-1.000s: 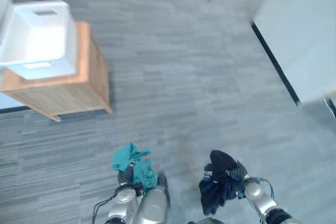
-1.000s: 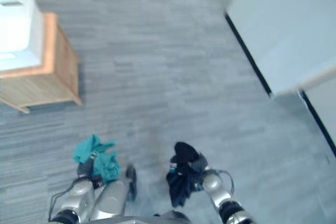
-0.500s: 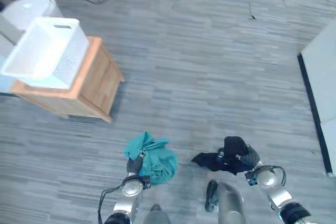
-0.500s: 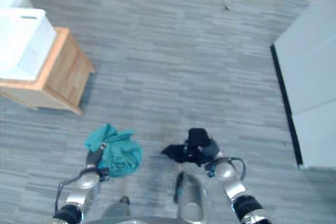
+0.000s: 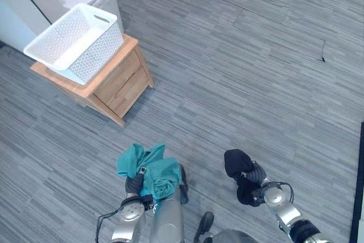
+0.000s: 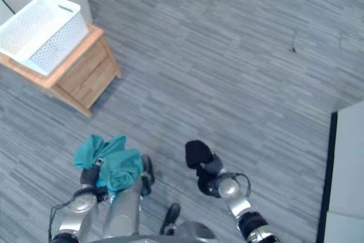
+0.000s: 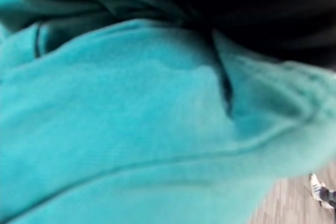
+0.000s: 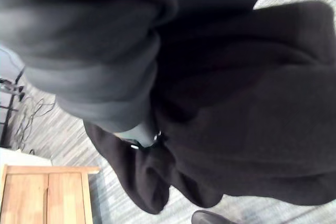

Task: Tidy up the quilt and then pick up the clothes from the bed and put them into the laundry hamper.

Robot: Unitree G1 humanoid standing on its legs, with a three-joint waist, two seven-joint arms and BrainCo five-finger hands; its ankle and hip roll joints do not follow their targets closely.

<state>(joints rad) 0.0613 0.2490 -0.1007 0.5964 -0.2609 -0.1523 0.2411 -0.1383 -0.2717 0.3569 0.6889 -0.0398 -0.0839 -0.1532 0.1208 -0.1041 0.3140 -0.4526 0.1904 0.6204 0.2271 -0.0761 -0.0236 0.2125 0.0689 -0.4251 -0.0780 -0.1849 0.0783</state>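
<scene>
I've got a teal garment (image 5: 149, 170) bunched in the left hand (image 5: 135, 185), black garment (image 5: 239, 169) in the right hand (image 5: 257, 173); fingers clamp both. White hamper (image 5: 77, 41) sits on the wooden nightstand (image 5: 116, 83), well apart over grey floor (image 5: 239, 72).

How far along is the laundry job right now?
Pickup looks done: the left hand grips the teal garment, the right hand the black garment. Both are being carried. Left: reaching the white hamper on the wooden cabinet and dropping them in. The quilt cannot be judged.
</scene>
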